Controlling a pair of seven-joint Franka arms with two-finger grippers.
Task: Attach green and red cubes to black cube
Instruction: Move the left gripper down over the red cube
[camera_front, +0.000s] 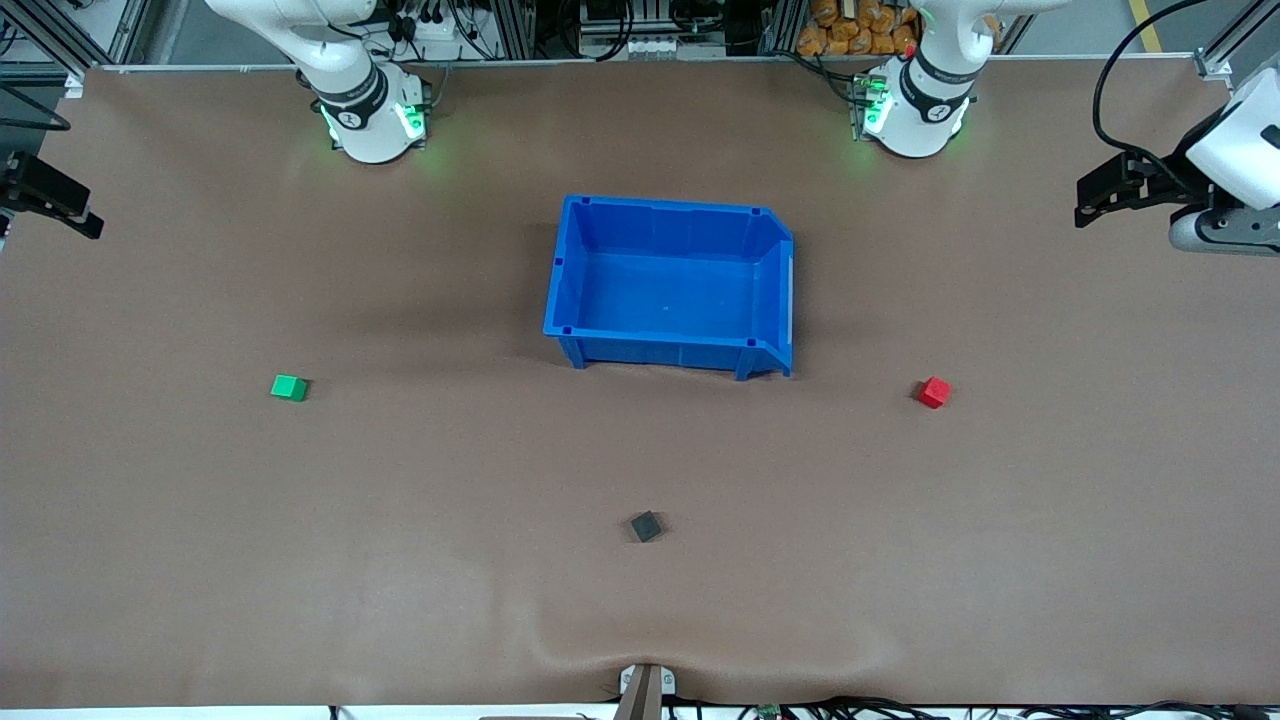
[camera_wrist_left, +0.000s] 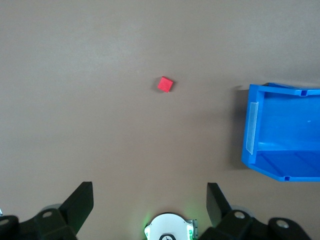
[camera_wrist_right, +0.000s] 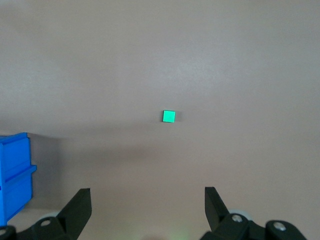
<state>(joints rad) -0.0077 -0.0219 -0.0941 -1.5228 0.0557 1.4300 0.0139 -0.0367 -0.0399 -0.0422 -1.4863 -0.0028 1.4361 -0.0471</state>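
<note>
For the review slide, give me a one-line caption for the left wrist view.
Left tool open above the brown table, red cube lying untouched beside the blue bin.

A blue bin (camera_front: 670, 285) stands open and empty on the brown table (camera_front: 200, 550), near its middle. Toward the front camera from the bin, a small metal bracket (camera_front: 642, 685) sits at the table's edge.

I see the green cube (camera_front: 289, 387) mid-left of the frame, the red cube (camera_front: 933, 392) mid-right, the black cube (camera_front: 646, 525) lower centre, all apart on the table.
</note>
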